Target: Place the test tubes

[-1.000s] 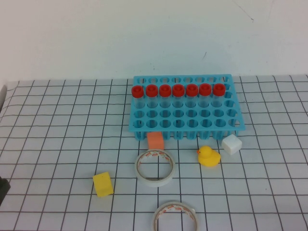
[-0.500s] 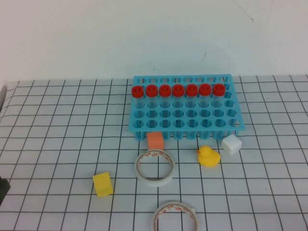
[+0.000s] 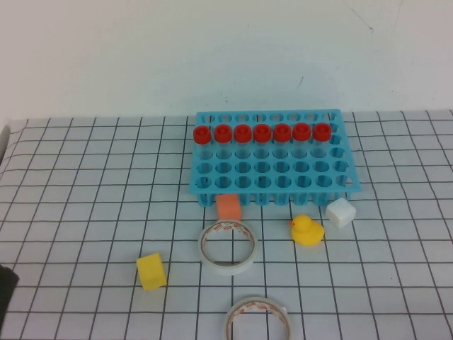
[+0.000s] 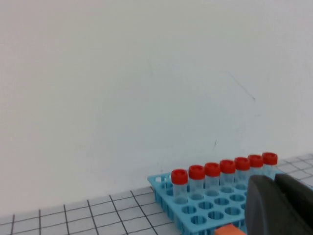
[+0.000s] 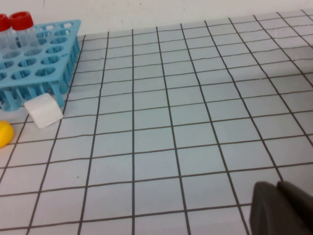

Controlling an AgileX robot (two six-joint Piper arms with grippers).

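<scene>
Several clear test tubes with red caps (image 3: 262, 134) stand upright in one row near the back of a blue rack (image 3: 283, 190) at the table's middle far side. The left wrist view shows the same tubes (image 4: 220, 171) in the rack (image 4: 195, 213), well beyond my left gripper (image 4: 275, 180), which is shut and holds nothing. In the high view only a dark bit of the left gripper (image 3: 6, 290) shows at the lower left edge. My right gripper (image 5: 278, 186) is shut and empty above bare grid, far from the rack (image 5: 44, 63).
An orange block (image 3: 228, 206) touches the rack's front. A white cube (image 3: 341, 212) and a yellow duck (image 3: 306, 230) lie front right of the rack. Two tape rolls (image 3: 226, 246) (image 3: 258, 320) and a yellow cube (image 3: 151, 271) lie nearer me.
The dark part of the left gripper at the lower left edge has shifted slightly lower. Nothing on the table has moved.
</scene>
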